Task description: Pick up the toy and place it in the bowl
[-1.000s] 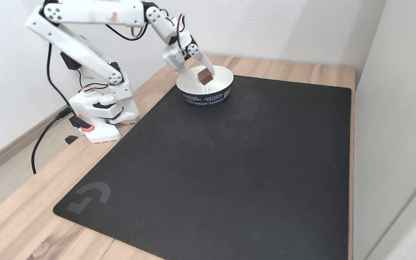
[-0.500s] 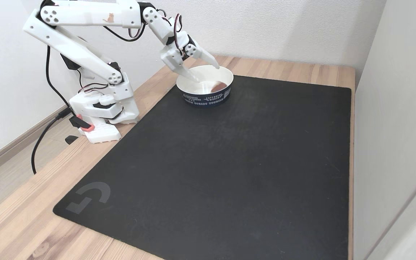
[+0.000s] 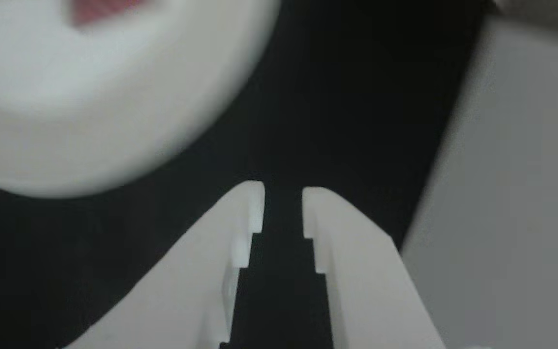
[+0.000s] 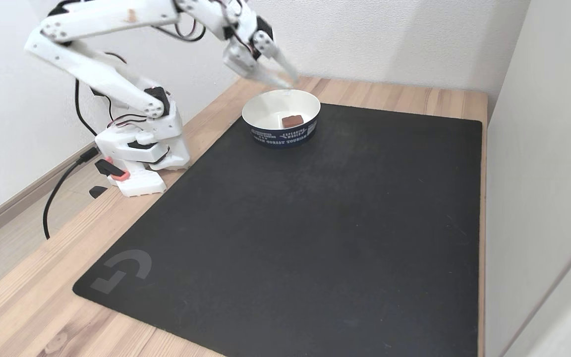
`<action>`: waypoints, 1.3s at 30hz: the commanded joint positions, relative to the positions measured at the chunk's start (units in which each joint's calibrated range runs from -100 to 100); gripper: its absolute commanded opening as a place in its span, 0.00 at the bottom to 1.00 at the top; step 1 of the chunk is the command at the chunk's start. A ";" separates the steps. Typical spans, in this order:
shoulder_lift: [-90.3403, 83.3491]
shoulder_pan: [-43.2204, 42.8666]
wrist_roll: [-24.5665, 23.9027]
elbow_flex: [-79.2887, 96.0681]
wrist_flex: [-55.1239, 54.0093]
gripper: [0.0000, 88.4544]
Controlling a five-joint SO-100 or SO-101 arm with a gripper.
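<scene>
The small dull-red rounded toy block (image 4: 292, 120) lay on the floor of the off-white round bowl with a dark printed band (image 4: 267, 134), near its 3 o'clock side in the fixed view. By my judgement the placing was done, and only the arm's retreat was left.

The white two-finger tool (image 4: 285, 79) hung above the bowl's 12 o'clock rim, fingers narrowly apart and empty.

In the other view the bowl (image 3: 114, 106) was blurred, and the toy (image 3: 100, 9) was a red smear cut off at the top edge.

The bowl (image 4: 310, 110) is white inside, with a navy band of white lettering outside. The toy (image 4: 292, 120) is reddish-brown. The mat (image 4: 315, 238) is black with a grey logo.
</scene>
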 commanded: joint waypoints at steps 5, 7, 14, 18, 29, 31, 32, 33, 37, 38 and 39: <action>-15.10 19.24 -0.07 2.83 -0.40 0.03; -20.18 24.17 -0.07 7.16 -0.40 0.03; -36.94 35.05 0.29 21.67 -1.42 0.03; -48.53 37.98 0.34 33.39 -5.57 0.03; -58.20 38.39 0.34 47.45 -6.67 0.03; -58.28 38.39 0.34 48.44 -6.75 0.03; -58.28 38.39 0.34 48.98 -6.75 0.03; -58.28 38.31 0.34 49.70 -6.75 0.03; -58.28 37.39 0.34 53.03 -6.75 0.03; -58.28 37.39 0.34 53.21 -6.24 0.03; -58.28 37.47 0.34 53.30 -5.91 0.03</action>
